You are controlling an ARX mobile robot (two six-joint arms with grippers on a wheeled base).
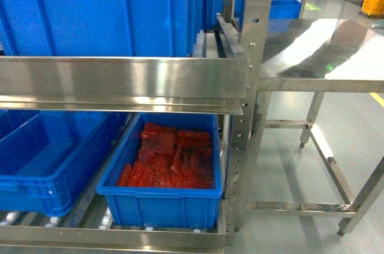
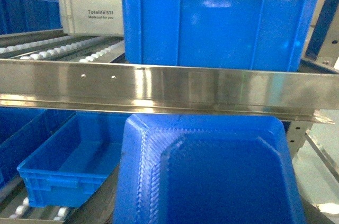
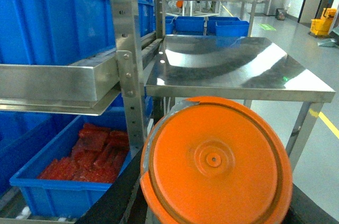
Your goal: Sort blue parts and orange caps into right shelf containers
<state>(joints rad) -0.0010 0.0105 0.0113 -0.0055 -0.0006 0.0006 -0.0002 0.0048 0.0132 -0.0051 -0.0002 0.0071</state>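
Orange fills the lower right wrist view: an orange cap (image 3: 216,161) sits right before that camera, the hand itself hidden, so I cannot tell its grip. A blue part (image 2: 212,173) likewise fills the lower left wrist view, hand unseen. In the head view the shelf (image 1: 126,80) spans the left; lower centre, a container (image 1: 165,197) holds red pieces. Probably best to clear the steel rail first, then lower each item squarely over its bin.

A pale grey crate (image 2: 90,9) on the upper rollers is showing "Totelife 521", with a smaller, blurred line beneath possibly reading "Made just for you".
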